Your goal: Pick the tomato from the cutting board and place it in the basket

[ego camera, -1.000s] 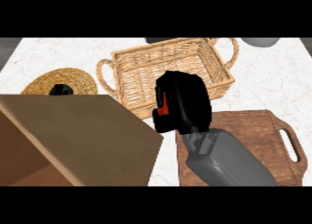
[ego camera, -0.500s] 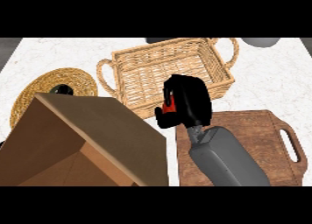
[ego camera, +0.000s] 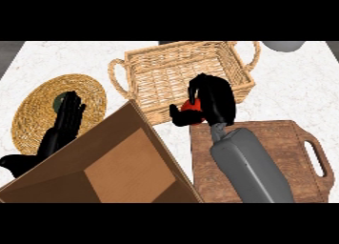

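I see the right hand [ego camera: 213, 101] with fingers curled round the tomato [ego camera: 192, 107], held over the near rim of the basket [ego camera: 174, 71], beyond the cutting board [ego camera: 299, 157]. The left hand [ego camera: 63, 126] rests with straight fingers over the woven mat [ego camera: 33, 112].

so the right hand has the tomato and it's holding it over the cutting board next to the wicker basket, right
Not quite. In the head view the right hand, curled round the tomato, is over the wicker basket's near edge, past the cutting board. The rest is right.
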